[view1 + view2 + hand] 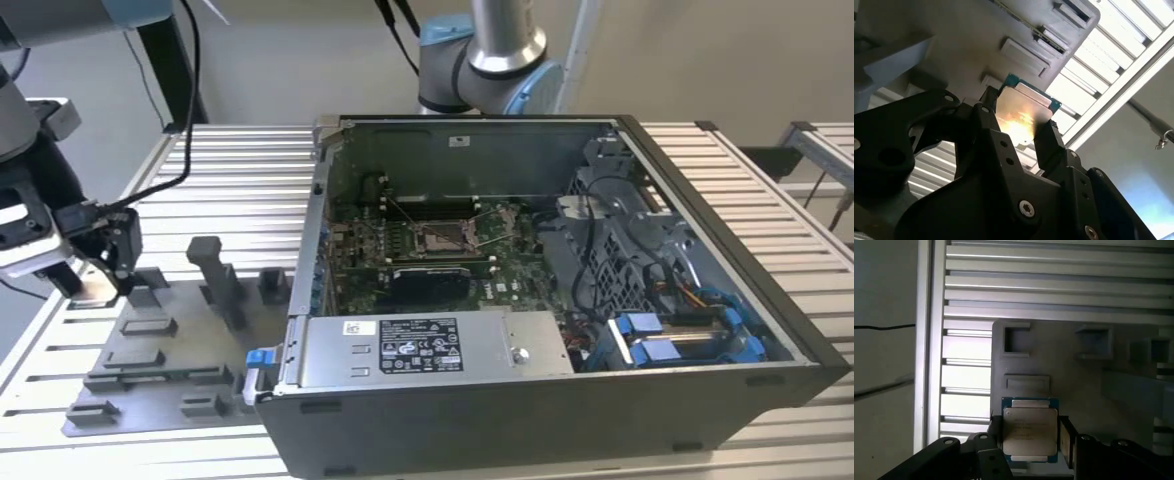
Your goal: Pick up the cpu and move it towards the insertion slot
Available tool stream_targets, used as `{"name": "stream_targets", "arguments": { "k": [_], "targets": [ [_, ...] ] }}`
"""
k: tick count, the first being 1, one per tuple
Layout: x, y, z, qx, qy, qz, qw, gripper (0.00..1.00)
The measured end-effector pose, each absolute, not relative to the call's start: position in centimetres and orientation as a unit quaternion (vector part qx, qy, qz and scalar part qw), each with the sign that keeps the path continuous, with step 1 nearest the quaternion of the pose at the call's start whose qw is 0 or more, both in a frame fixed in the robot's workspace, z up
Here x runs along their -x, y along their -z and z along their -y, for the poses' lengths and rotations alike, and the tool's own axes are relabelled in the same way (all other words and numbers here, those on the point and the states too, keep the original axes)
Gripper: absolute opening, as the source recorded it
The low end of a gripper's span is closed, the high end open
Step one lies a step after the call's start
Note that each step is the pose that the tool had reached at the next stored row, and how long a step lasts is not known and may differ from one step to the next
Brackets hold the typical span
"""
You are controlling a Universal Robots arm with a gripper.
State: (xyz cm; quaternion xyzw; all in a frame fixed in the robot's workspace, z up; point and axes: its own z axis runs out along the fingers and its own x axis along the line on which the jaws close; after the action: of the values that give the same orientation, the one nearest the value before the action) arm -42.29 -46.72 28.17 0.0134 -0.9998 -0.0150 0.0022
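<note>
Straddling one cpu: one hand

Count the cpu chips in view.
1. The cpu is clamped between the gripper's jaws at the grey fixture plate, at the exterior view's left. The insertion slot in the open case looks empty; others may be hidden.

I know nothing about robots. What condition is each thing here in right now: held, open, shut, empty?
cpu, gripped by its edges between the fingers, over the grey fixture plate.
gripper, shut on the cpu.
insertion slot, uncovered and empty.
computer case, side open, insides exposed.
</note>
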Motion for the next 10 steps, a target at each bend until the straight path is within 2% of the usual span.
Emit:
{"name": "stream_targets", "arguments": {
  "k": [10],
  "targets": [
    [42.3,-31.4,46.7,-0.013,0.015,1.000,0.002,0.00]
  ]
}}
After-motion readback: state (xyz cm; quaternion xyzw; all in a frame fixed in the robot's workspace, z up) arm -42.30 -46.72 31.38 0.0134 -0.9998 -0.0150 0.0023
